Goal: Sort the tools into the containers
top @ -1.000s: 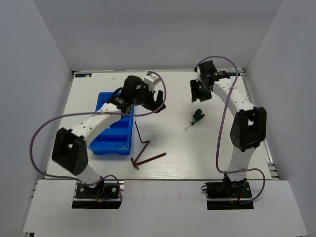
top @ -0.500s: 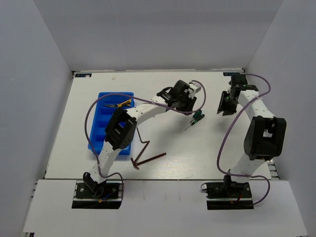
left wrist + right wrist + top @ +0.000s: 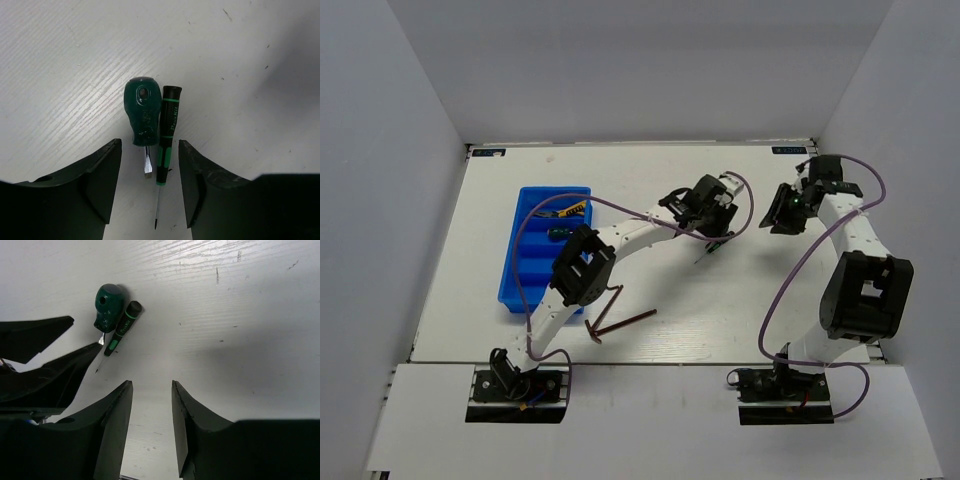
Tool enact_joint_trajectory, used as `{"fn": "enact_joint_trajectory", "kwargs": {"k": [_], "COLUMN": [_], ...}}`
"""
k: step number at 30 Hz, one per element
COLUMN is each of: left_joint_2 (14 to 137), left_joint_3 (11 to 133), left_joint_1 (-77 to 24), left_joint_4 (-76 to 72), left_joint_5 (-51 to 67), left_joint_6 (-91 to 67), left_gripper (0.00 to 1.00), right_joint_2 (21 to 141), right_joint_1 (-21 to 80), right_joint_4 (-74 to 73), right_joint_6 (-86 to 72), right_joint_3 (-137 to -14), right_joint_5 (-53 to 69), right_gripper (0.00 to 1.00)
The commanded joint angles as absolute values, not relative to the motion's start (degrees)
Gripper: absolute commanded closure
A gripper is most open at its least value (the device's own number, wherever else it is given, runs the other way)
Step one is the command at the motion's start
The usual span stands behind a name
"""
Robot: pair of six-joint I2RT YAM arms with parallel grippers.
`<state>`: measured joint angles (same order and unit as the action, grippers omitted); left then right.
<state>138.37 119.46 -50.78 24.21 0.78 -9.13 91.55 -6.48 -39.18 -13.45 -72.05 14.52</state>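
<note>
Big white desk (image 3: 750, 300) under the top camera, and on its left side sits the blue bin (image 3: 525, 275) with its long slots. Yellow-handled pliers (image 3: 572, 210) are lying at its far end. Front and centre, the dark hex keys (image 3: 620, 320) lie on the desk, right beside the bin.

My left claw (image 3: 150, 165) hangs spread wide, gripping nothing, straddling two screwdrivers that lie side by side, touching, right of centre. My right claw (image 3: 151, 386) is spread and empty too, off to the right, with the same pair in its view.

I'd call the stubby screwdriver (image 3: 143, 112) light and rigid. Its fat handle should grip well, so I'd pinch across the waist, not the short blade. The slim screwdriver (image 3: 167, 135) is lighter and likely to roll, so mid-handle is the spot. Closing here could catch both.

The stubby one is dark green, bulbous and scuffed, with a short flat blade. The slim one is black with green bands, pale lettering and a needle-thin shaft.
</note>
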Motion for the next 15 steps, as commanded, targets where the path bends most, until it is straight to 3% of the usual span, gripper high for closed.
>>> {"fn": "enact_joint_trajectory", "kwargs": {"k": [1, 15], "left_joint_2": [138.76, 143.00], "left_joint_3": [123.74, 126.04], "left_joint_1": [-50.71, -50.71], "left_joint_4": [22.24, 22.24], "left_joint_5": [-1.40, -1.85], "left_joint_6": [-10.11, -10.63], "left_gripper": [0.40, 0.43], "right_joint_2": [90.44, 88.68], "right_joint_1": [-7.29, -8.53], "right_joint_4": [-37.88, -36.30], "right_joint_6": [-14.15, -14.59], "right_joint_3": [-71.19, -69.79], "right_joint_5": [18.36, 20.83], "right_gripper": [0.56, 0.52]}}
